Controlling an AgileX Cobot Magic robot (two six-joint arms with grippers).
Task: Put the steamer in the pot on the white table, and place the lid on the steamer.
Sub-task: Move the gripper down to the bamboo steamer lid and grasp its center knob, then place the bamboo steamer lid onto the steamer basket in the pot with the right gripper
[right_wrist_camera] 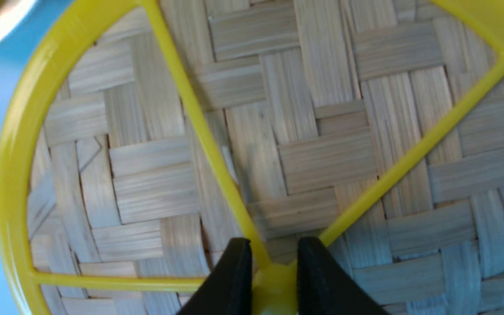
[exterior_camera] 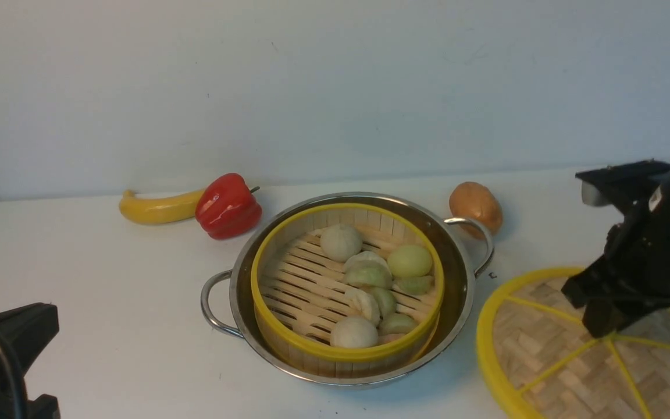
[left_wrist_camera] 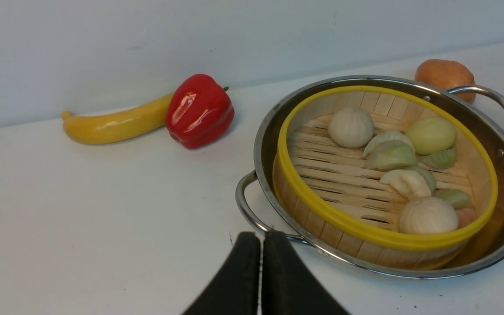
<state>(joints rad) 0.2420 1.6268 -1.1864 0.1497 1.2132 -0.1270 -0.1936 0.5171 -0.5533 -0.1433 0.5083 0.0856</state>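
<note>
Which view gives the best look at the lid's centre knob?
The right wrist view: the knob shows between the right gripper's fingertips. In the front view that gripper mostly hides it; the left wrist view doesn't show it.

1. Front view: set between the two arms, facing forward and angled down over the large plain white tabletop (exterior_camera: 108, 302) to a pale wall (exterior_camera: 335, 87).
2. Left wrist view: looks obliquely across that tabletop; it shares the wide shiny steel pot (exterior_camera: 467, 297) and wall with the front view.
3. Right wrist view: very near, facing the flat woven-bamboo lid with yellow rim (right_wrist_camera: 15, 175), also seen in the front view.
</note>
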